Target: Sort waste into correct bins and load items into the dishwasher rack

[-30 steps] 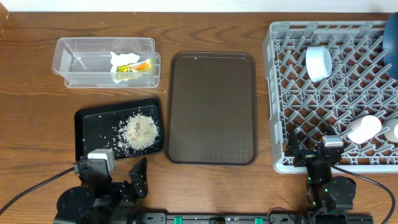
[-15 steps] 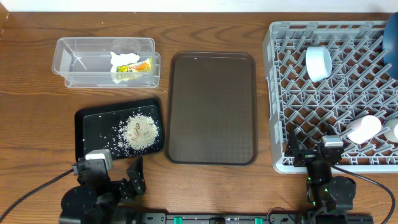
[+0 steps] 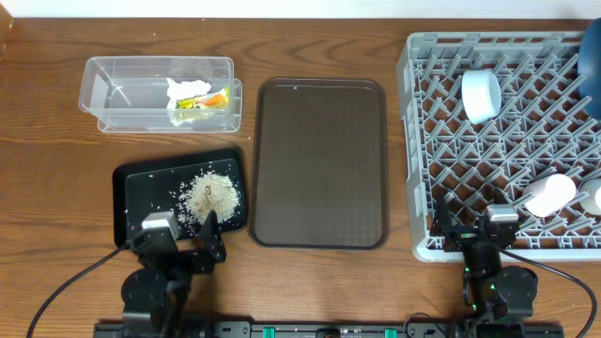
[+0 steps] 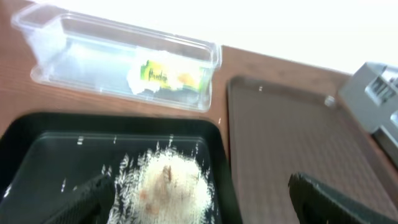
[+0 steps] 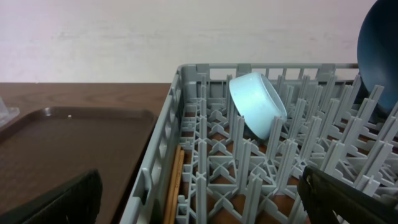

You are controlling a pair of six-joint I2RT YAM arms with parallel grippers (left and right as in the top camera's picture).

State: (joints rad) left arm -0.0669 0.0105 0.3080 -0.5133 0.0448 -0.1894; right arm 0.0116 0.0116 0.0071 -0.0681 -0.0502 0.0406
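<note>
Left gripper (image 4: 200, 200) spread wide, empty, lower left of overhead at the near edge of the black tray (image 3: 136, 183) holding the crumbs (image 3: 211, 197). Right gripper (image 5: 199, 202) also spread, empty, at the rack's near edge, lower right. Brown serving tray (image 3: 319, 161) lies between black tray and rack, and the clear tub (image 3: 117, 94) at upper left holds tissue (image 3: 186, 89) and wrapper (image 3: 211, 99). In the rack the bowl (image 3: 481, 96) is tilted on the pegs, chopsticks (image 5: 176, 180) show only in the right wrist view along the left wall, plate (image 3: 593, 47) and one of the cups (image 3: 549, 194) are cut off at the right edge; left wrist view is blurred.
</note>
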